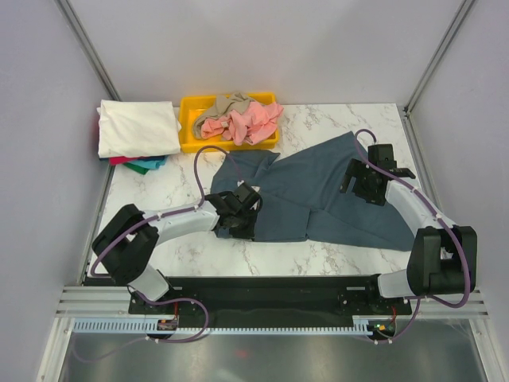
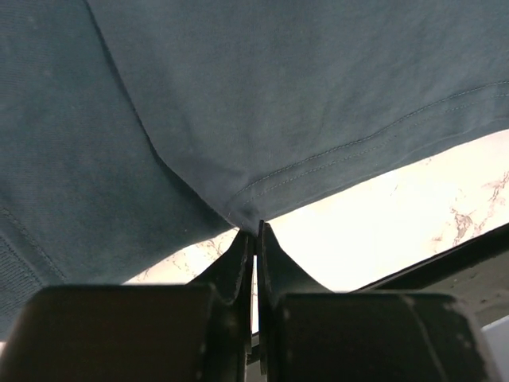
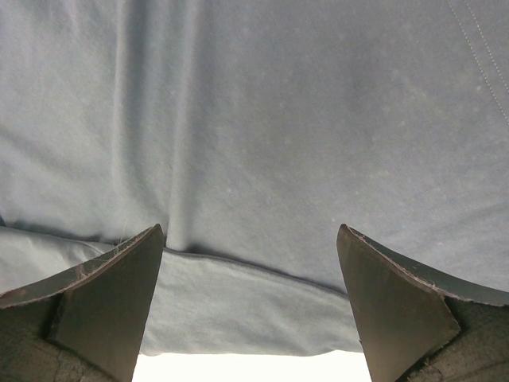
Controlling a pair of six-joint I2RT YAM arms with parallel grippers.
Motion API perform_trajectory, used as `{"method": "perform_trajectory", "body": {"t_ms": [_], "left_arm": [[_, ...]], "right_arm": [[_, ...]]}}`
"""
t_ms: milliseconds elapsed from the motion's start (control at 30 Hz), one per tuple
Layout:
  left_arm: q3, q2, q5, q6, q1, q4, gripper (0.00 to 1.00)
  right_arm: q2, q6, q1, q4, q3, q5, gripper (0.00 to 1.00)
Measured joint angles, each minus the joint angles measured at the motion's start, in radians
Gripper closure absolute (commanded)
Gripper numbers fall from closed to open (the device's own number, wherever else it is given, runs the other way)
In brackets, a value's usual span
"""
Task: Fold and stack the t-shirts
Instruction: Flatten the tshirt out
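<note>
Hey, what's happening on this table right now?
Two robot arms are working on a blue shirt spread on the table. The left gripper is shut on the shirt's hem; the right gripper is open over the cloth, holding nothing. A folded stack with a white shirt on top sits at the back left. A pink shirt and a tan shirt lie crumpled in the yellow bin.

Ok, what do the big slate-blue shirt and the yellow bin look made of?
Large slate-blue t-shirt: probably cotton knit, matte; fine weave, soft folds, double-stitched hem. Yellow rectangular bin: likely moulded plastic, smooth; stiff, even rim and walls.
</note>
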Motion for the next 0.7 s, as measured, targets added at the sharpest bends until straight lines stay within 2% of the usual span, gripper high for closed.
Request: {"method": "perform_trajectory", "body": {"t_ms": [167,400,567,700], "left_arm": [[0.000,-0.068,-0.022,0.000,-0.016,-0.046,0.98],[0.032,-0.398,-0.050,-0.041,-0.101,-0.160,0.98],[-0.033,-0.647,-0.058,-0.206,-0.264,-0.200,0.98],[-0.162,-0.775,-0.074,-0.418,-0.473,-0.233,0.98]], "right_arm": [[0.000,0.000,0.000,0.001,-0.003,0.000,0.02],[0.000,0.001,0.000,0.014,-0.007,-0.006,0.02],[0.000,0.001,0.000,0.023,-0.008,-0.037,0.02],[-0.004,0.001,0.000,0.029,-0.010,-0.068,0.02]]}}
